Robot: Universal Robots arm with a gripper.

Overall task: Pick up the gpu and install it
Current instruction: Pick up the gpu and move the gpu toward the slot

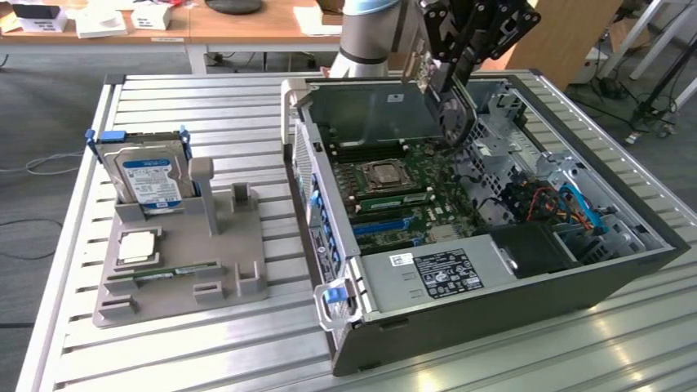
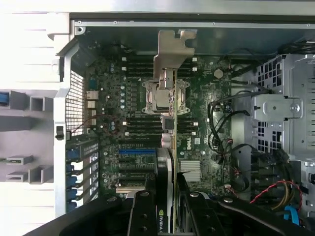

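Resting on the slatted metal table (image 1: pixel 196 90), a large open computer case (image 1: pixel 523 302) sits toward the table's edge at the exterior view's right, its dark sheet-metal walls facing upward. Its floor is being covered by a green motherboard (image 1: pixel 403 196) crowded with long slots, and a boxy, labelled power supply (image 1: pixel 436 273) is being housed at the case's near end. Toward the table's edge at the exterior view's left, a hard drive (image 1: pixel 150 180) is being propped upright in a grey moulded holder (image 1: pixel 207 245), with a slim green memory stick (image 1: pixel 175 269) being cradled flat in the same holder. Over the case's far end the gpu (image 1: pixel 455 122) is being held tilted and edge-on, a thin dark slab ending in a tan metal bracket (image 2: pixel 172 54). It is being pinched on both flat faces by the black gripper (image 2: pixel 170 214). Beneath it, the square silvery processor socket (image 2: pixel 152 98) is being partly crossed by the card's edge, and looping black cables (image 2: pixel 221 128) are being draped just beside that line.
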